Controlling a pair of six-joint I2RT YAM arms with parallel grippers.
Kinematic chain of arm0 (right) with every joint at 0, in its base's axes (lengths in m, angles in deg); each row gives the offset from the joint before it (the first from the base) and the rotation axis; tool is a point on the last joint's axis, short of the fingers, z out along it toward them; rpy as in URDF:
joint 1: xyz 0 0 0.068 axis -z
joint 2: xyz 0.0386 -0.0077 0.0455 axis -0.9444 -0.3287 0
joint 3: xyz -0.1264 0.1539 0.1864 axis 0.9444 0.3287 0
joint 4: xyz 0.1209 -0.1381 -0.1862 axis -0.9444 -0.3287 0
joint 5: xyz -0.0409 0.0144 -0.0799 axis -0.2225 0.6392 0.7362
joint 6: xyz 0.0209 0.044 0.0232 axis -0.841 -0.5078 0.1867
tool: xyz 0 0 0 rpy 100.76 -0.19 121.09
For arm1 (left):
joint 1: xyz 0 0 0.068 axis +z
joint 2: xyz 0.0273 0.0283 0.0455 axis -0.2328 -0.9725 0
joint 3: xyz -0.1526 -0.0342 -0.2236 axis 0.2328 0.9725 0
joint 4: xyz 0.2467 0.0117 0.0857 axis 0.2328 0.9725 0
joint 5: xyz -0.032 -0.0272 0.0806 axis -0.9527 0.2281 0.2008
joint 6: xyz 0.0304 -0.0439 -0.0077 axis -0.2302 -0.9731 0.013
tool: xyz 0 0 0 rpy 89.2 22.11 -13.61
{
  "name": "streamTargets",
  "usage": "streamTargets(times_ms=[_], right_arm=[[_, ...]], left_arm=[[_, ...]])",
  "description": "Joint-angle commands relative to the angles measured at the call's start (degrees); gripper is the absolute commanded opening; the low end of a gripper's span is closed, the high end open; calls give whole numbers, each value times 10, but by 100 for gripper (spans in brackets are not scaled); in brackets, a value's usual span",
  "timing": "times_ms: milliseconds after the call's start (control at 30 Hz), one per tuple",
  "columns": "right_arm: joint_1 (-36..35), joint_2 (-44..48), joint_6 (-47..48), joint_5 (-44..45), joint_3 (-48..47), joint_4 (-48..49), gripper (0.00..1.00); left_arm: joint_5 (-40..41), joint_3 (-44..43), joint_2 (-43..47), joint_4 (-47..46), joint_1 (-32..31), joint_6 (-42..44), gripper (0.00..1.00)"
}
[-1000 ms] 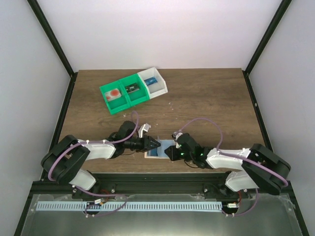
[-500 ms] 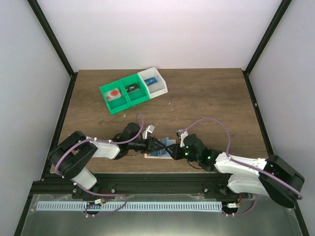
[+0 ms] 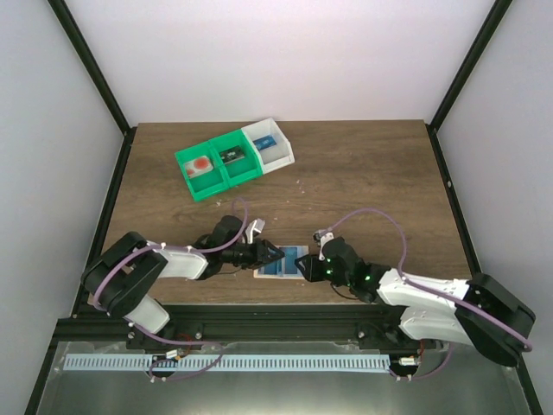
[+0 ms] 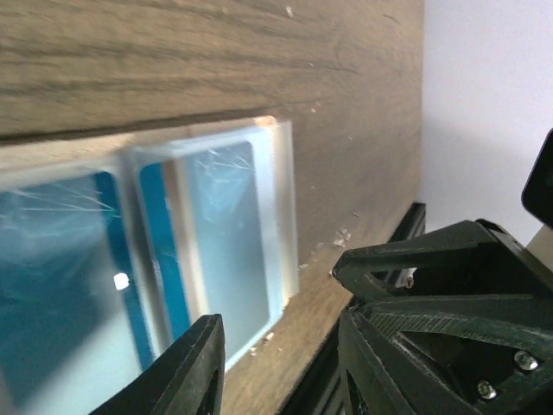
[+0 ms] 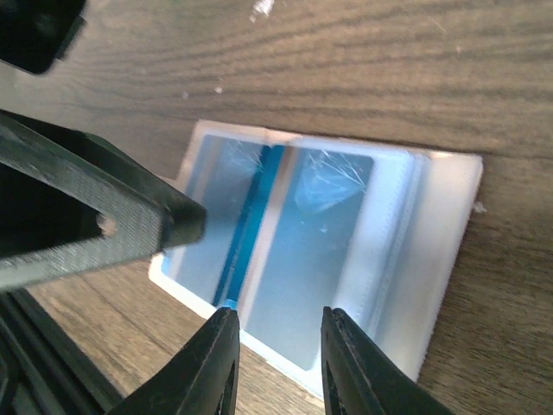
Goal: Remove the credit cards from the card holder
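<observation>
Lying flat at six o'clock on the tabletop [image 3: 363, 173], the card holder [image 3: 281, 262] shows blue credit cards [image 5: 255, 207] behind scratched clear windows. The cards look light, stiff and slick, probably best pinched by an exposed short edge while the soft sleeve is pinned. The left pincer [image 3: 273, 254] at its nine o'clock and the right pincer [image 3: 301, 267] at three o'clock both stand part open, gripping nothing visible.
</observation>
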Motion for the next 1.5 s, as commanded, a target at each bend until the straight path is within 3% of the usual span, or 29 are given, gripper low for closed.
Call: streamTargets(times_ms=[0, 733, 1000, 1267, 1467], right_arm=[[-3, -30, 4, 4, -17, -7, 28], [12, -195, 15, -28, -76, 20, 28], [12, -175, 3, -15, -59, -1, 28], [12, -163, 3, -7, -56, -11, 27], [12, -145, 4, -5, -65, -26, 28]], left_arm=[[35, 2, 20, 44, 11, 41, 39], [35, 30, -21, -8, 25, 51, 45], [16, 12, -22, -2, 25, 51, 44], [73, 7, 33, 54, 25, 71, 43], [55, -5, 14, 49, 25, 70, 41]])
